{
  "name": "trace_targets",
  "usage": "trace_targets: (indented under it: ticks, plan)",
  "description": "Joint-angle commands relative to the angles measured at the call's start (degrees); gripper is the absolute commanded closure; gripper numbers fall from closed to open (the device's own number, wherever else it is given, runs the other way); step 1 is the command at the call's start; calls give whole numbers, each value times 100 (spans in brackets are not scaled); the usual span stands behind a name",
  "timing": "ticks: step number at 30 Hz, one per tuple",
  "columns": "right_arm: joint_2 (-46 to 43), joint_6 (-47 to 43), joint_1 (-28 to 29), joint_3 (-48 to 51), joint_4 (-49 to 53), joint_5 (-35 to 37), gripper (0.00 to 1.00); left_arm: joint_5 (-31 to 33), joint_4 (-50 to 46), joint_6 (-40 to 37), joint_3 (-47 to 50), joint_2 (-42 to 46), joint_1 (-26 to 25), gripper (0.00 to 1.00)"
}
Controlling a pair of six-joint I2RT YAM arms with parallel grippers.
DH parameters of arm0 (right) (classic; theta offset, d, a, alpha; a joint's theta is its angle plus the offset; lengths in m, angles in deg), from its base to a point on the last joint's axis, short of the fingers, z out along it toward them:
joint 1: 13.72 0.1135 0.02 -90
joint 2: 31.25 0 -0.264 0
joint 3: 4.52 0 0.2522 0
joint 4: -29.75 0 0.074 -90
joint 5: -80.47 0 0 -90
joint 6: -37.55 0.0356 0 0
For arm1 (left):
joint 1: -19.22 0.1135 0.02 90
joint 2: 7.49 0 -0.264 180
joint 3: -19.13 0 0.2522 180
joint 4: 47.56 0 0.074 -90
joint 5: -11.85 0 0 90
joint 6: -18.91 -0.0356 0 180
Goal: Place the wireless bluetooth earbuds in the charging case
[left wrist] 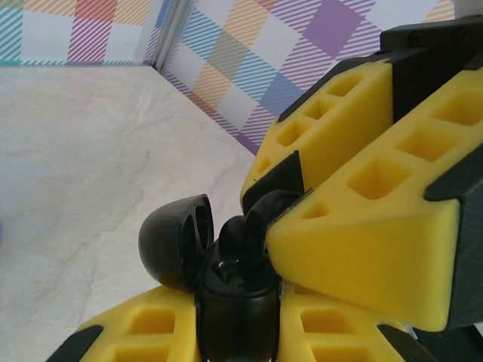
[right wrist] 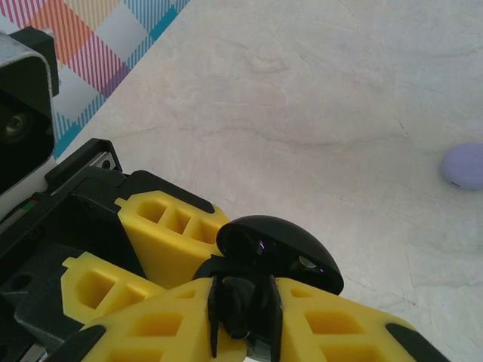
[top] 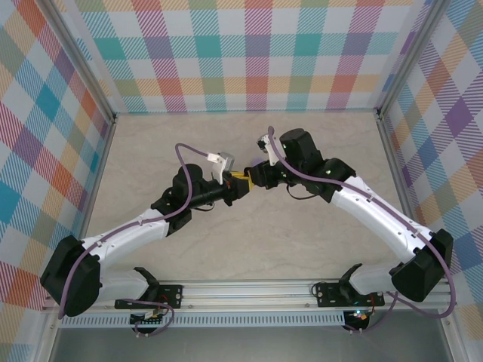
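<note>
Over on the left, the left gripper [left wrist: 238, 326] is clamped firmly on the body of the black charging case [left wrist: 238, 302], holding it up off the table [top: 241, 249] with the lid [left wrist: 170, 241] flipped open and leaning away to the left. Moving across to the middle, a black earbud [left wrist: 235, 240] stands in the mouth of that case, its lower end down in the well and its upper end poking out, long axis roughly in line with the way the case opens. From the right comes the right gripper [right wrist: 243, 317], with its yellow fingers [left wrist: 362, 241] bracketing the bud on both sides (tip to tip with the other gripper, very tight quarters). Whether they are pinching it or merely standing beside it I cannot tell from these angles. The right arm is clearly the one on the bud, and the bud sits between its fingertips, pointing straight ahead into the well, so the coming move looks like a short push along that axis and a let-go. Near the middle of the table lies a pale lilac object [right wrist: 464, 166], well apart.
</note>
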Motion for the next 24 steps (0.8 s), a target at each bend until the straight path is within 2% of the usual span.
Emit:
trace_targets:
  ticks: [1, 24]
  plan:
    - [35, -56, 89, -159, 214, -17, 72, 9, 268, -73, -72, 167, -46, 95]
    - [37, 33, 90, -326, 229, -24, 59, -88, 210, -155, -21, 175, -46, 95]
